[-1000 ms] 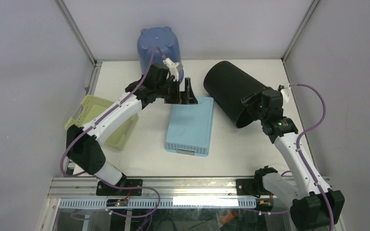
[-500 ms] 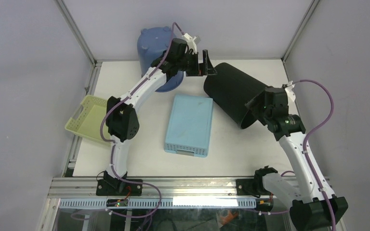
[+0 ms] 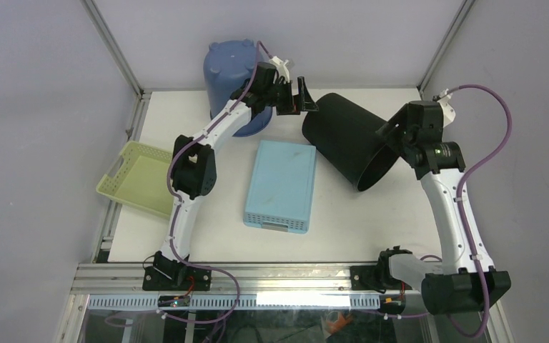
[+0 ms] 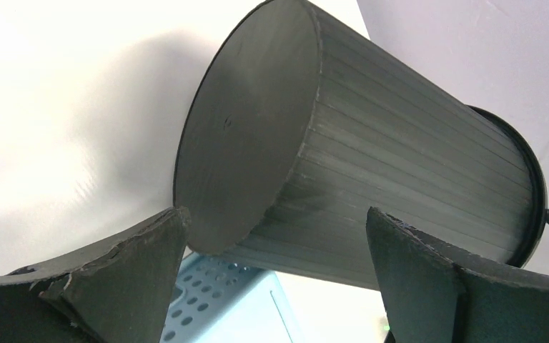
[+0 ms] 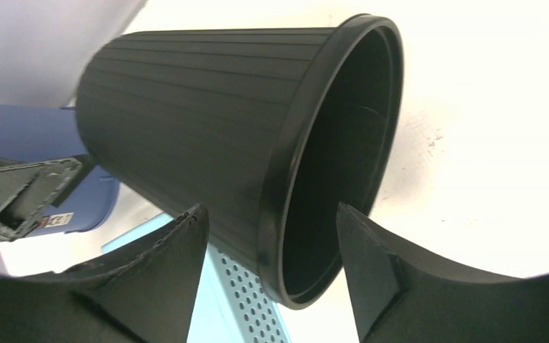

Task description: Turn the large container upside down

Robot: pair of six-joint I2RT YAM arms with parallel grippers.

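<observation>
The large container (image 3: 339,132), a black ribbed bin, lies on its side in the far right part of the worktop. Its closed bottom points to the far edge and its open mouth points to the right edge and a little to the near edge. It is not upside down yet.

The left gripper (image 3: 302,98) is at the closed bottom of the bin, close to the far edge. In the left wrist view its fingers (image 4: 136,271) are spread wide, and the flat bottom of the bin shows between them. Whether a finger touches the bin cannot be told.

The right gripper (image 3: 392,136) is at the mouth of the bin. In the right wrist view its fingers (image 5: 372,264) are also spread, with the thick rim of the bin in the gap between them; they do not pinch it.

A blue bucket (image 3: 230,75) stands upside down at the far left corner. A light blue perforated tray (image 3: 282,187) lies in the middle of the worktop, just beside the bin. A yellow-green basket (image 3: 137,175) sits at the left edge.
</observation>
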